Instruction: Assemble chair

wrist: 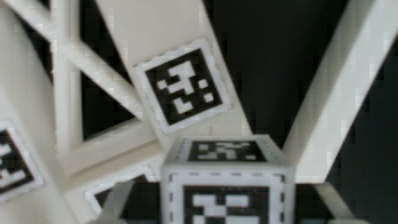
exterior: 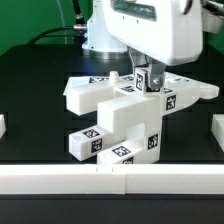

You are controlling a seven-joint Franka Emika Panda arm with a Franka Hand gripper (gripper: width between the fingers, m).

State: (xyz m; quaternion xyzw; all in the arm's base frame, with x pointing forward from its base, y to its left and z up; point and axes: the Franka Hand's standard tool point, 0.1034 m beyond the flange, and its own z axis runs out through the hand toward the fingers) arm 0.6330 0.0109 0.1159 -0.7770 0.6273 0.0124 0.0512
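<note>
In mid-frame the gripper [exterior: 148, 80] hangs straight over the half-built chair [exterior: 105, 105] on the black tabletop [exterior: 30, 85], clamped on the upright tagged block [wrist: 222, 185] directly beneath it.

Looks like a robotics lab: black counter [exterior: 30, 145] edged on the near side by a white rail [exterior: 110, 181], glossy white robot arm [exterior: 150, 30] overhead, blocky chair parts [exterior: 115, 112] bearing square black-and-white tags [exterior: 167, 103].
</note>
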